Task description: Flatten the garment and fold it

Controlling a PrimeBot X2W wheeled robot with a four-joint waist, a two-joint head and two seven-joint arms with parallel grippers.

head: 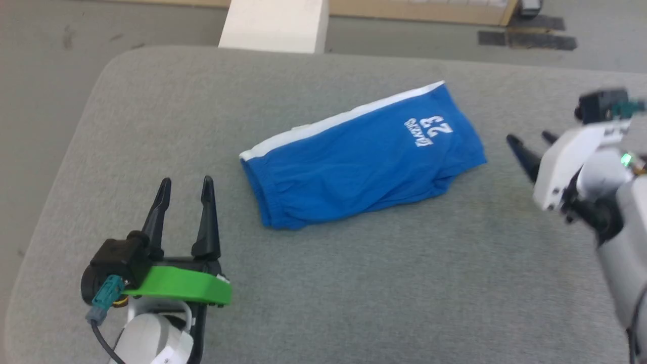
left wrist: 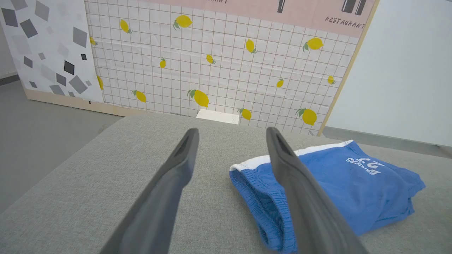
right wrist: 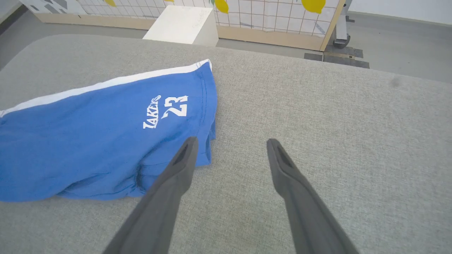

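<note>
Left pincer [head: 186, 180] spread beside garment [head: 364, 162], wrist-view lemon wall [left wrist: 219, 70]

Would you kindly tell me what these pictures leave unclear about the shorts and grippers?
Head view: the right gripper is blurred, its arm cut by the right edge.
Left wrist view: the left gripper's finger covers part of the shorts' waistband; lettering too blurred to read.
Right wrist view: the left edge cuts off the waistband end.
All views: top fabric hides the layers beneath.
</note>
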